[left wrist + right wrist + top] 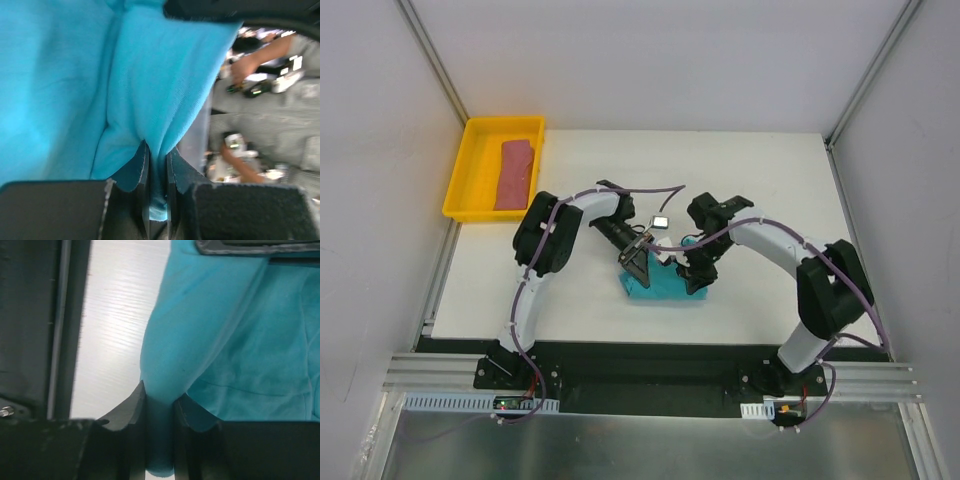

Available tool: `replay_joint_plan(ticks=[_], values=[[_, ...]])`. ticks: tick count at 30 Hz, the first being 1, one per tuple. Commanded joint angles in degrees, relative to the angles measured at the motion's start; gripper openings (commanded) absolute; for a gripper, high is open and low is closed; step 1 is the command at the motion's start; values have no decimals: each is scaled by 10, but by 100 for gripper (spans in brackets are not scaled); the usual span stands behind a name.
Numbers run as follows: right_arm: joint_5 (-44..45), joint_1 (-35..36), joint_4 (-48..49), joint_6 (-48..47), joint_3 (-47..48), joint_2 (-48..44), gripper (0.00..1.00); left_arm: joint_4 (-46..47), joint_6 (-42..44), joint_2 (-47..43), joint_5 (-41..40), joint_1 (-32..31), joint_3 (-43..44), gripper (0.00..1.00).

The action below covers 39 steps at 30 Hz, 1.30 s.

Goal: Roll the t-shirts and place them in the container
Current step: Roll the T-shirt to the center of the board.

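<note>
The turquoise t-shirt [665, 282] lies bunched in the middle of the white table, between my two grippers. My left gripper [636, 262] is shut on a fold at its left side; the left wrist view shows the cloth [150, 100] pinched between the fingers [140, 165]. My right gripper [698, 270] is shut on a fold at its right side; the right wrist view shows the teal cloth [200, 330] clamped between the fingers [135, 405]. The dusty rose-red t-shirt [514, 174] lies folded in the yellow tray [470, 170] at the far left.
The table's white top [770, 180] stretches behind and to the right of the shirt. A small white-and-dark square is the wrist camera on my left gripper. The black front rail [640, 355] runs along the near edge.
</note>
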Motion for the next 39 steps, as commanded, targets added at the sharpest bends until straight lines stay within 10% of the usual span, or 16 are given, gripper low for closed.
replay_joint_plan(ticks=[1, 17, 27, 39], values=[[-58, -12, -249, -50, 37, 56, 11, -52, -20, 23, 37, 19, 0, 0], [-93, -83, -367, -33, 205, 329, 10, -44, -45, 79, 19, 81, 50, 18], [-70, -86, -433, 112, 356, 484, 11, 118, -79, -170, -89, 117, -16, 37], [-64, -89, -434, 166, 384, 516, 13, 515, 76, -503, -485, -132, -406, 50]])
